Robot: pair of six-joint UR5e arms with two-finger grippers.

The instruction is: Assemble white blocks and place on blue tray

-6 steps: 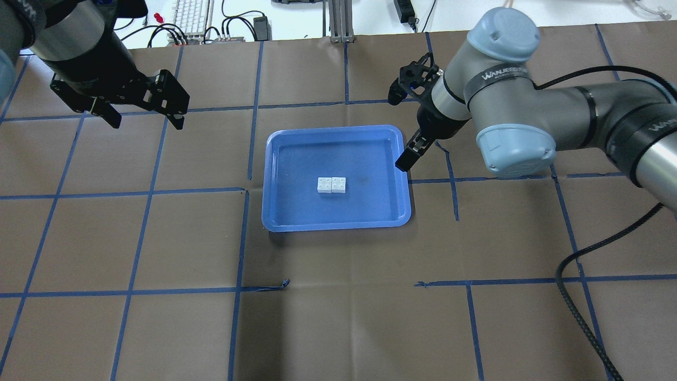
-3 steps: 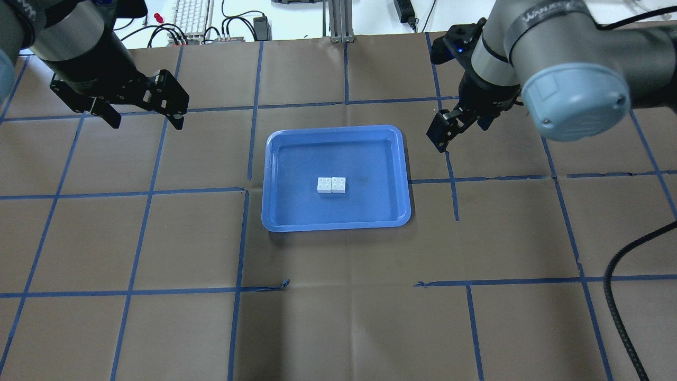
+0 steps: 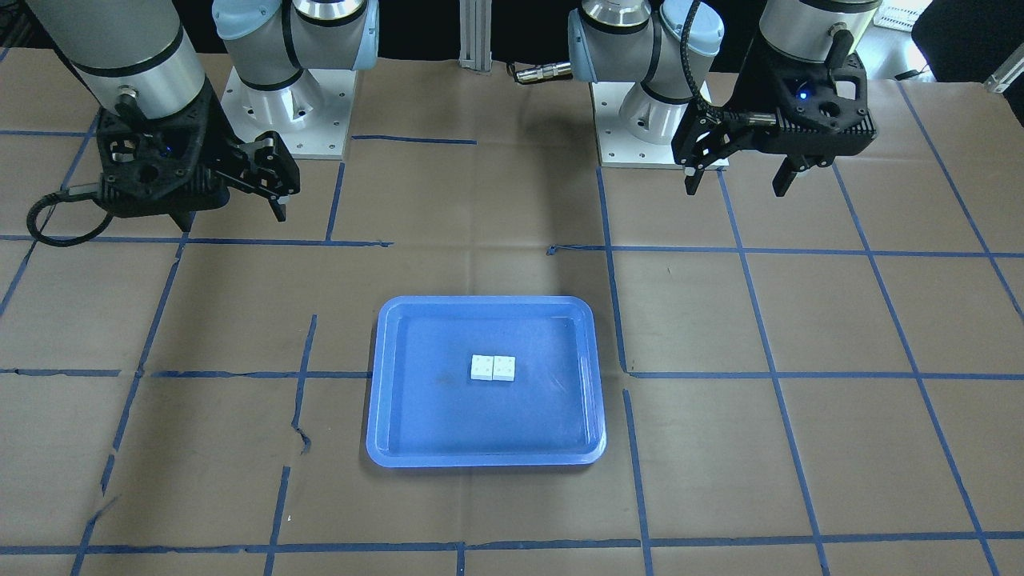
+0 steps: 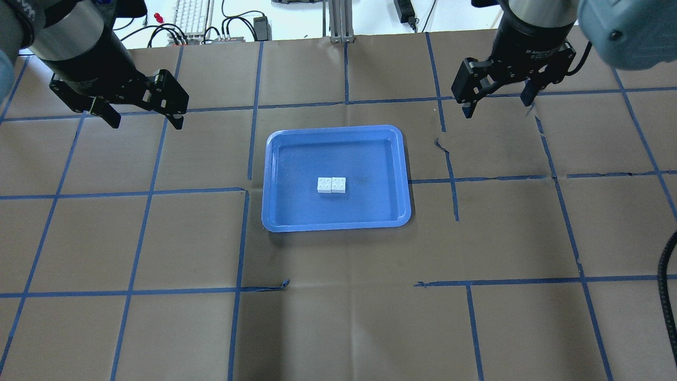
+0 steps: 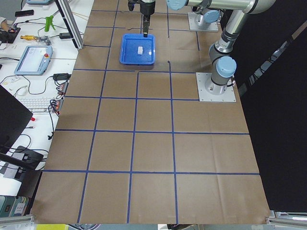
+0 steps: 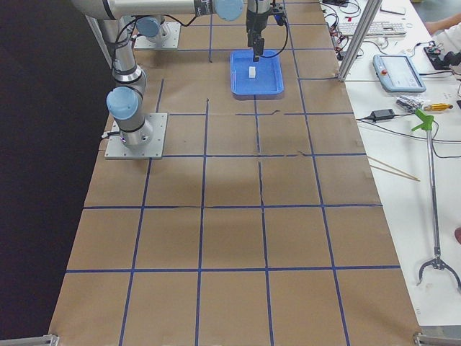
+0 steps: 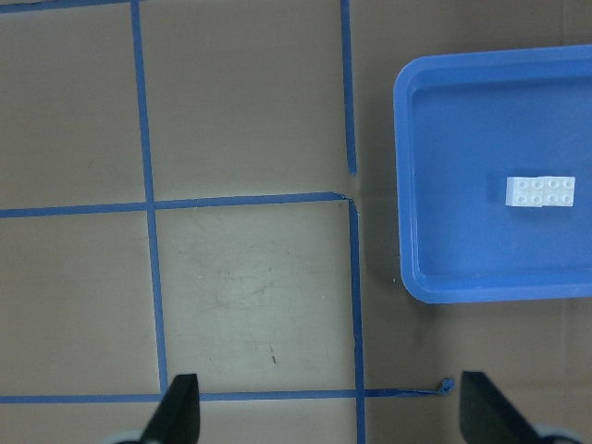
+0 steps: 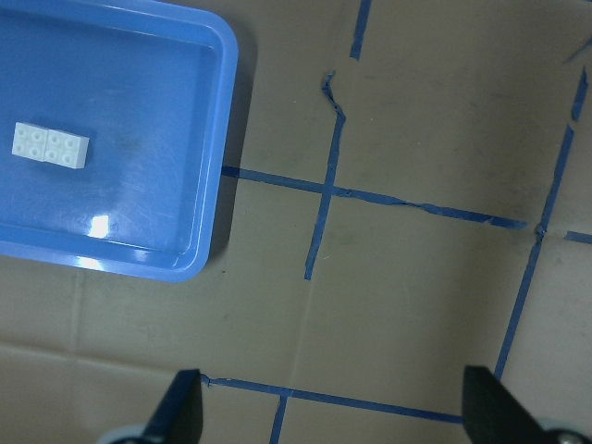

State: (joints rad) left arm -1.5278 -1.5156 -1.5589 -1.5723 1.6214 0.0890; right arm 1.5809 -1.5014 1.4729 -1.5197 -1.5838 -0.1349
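Note:
The two white blocks (image 4: 331, 185) sit joined side by side, studs up, in the middle of the blue tray (image 4: 275, 211). They also show in the front view (image 3: 493, 367), the left wrist view (image 7: 539, 191) and the right wrist view (image 8: 51, 144). My left gripper (image 4: 144, 120) is open and empty, raised over the table far left of the tray. My right gripper (image 4: 497, 106) is open and empty, raised to the far right of the tray. In the front view the left gripper (image 3: 734, 184) is on the right and the right gripper (image 3: 232, 216) on the left.
Brown paper with a blue tape grid covers the table (image 4: 338, 317). A keyboard (image 4: 191, 16) and cables lie beyond the far edge. Both arm bases (image 3: 288, 104) stand at the robot's side of the table.
My right gripper has moved away from the tray's right rim, up and to the far right, and turned. The left gripper, blocks and tray have not moved.

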